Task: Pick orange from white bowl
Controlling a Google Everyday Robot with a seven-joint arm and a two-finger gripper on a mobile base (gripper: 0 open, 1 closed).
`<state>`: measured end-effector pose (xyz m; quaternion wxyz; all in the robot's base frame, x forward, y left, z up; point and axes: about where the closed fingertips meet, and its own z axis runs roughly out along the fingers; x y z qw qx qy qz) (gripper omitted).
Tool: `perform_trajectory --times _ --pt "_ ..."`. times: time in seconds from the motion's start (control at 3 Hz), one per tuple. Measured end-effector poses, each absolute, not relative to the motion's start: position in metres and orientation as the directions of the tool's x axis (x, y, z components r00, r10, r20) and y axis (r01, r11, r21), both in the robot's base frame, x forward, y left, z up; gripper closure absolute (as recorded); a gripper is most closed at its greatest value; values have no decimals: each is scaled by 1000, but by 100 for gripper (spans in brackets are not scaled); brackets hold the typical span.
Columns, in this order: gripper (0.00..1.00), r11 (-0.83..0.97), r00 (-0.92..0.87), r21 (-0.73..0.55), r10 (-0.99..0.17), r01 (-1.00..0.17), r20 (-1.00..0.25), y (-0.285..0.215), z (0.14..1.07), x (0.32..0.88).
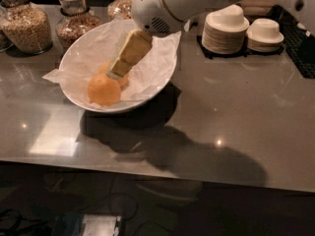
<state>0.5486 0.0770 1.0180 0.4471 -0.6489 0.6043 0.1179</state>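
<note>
The white bowl (150, 93) is wide and shallow, lined with crumpled white paper (150, 58), and stands on the grey counter at the back left. Two oranges lie in it: one in front (102, 91), and a second (124, 78) behind it, mostly hidden. My gripper (117, 73) hangs from the white arm (167, 4) above and is open above the bowl. Its beige tip appears at the top of the front orange, over the rear one. It holds neither orange.
Glass jars of grains (27, 26) (74, 18) stand behind the bowl on the left. Two plate stacks topped with small upturned white bowls (225, 29) (265, 32) are at the back right, beside a black mat (295, 43). The counter's front edge (147, 166) runs across the lower frame.
</note>
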Motion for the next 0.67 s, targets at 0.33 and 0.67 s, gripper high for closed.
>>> perform_trajectory --times 0.33,0.67 --pt "0 137 203 -389 -673 -911 -711 88 999 566" --pt "0 163 130 -332 -695 -929 -707 94 973 583"
